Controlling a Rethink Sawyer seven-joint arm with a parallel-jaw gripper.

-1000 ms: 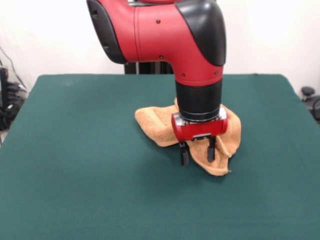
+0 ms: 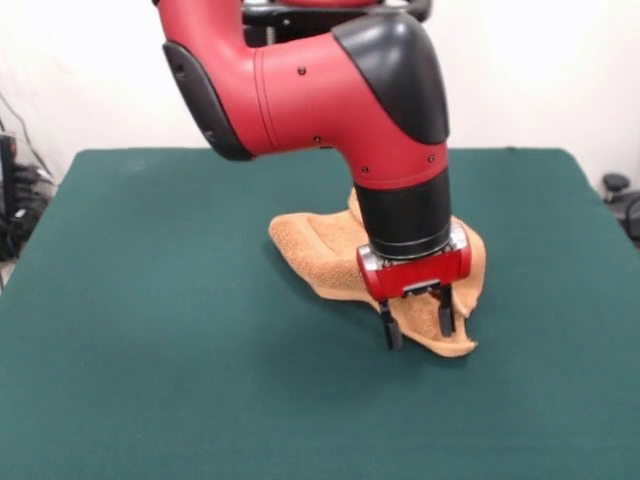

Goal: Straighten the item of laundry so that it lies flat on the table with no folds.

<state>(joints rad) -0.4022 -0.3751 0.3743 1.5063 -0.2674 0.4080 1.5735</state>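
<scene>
The orange-tan towel (image 2: 320, 250) lies crumpled and folded near the middle of the dark green table (image 2: 150, 330). Much of it is hidden behind the arm. Its near corner reaches toward the front right. My gripper (image 2: 417, 326) hangs straight down over that near corner. Its two black fingers (image 2: 390, 330) are spread apart, with the towel's corner between and just below them. They do not pinch the cloth. I cannot see the care tag.
The red and black arm (image 2: 320, 90) fills the upper middle of the view. Cables and dark equipment (image 2: 15, 200) stand off the table's left edge, and a dark object (image 2: 620, 195) off its right edge.
The gripper has moved a little to the right and toward the front edge, and lower, down to the towel's near corner. The towel's near corner has shifted slightly.
</scene>
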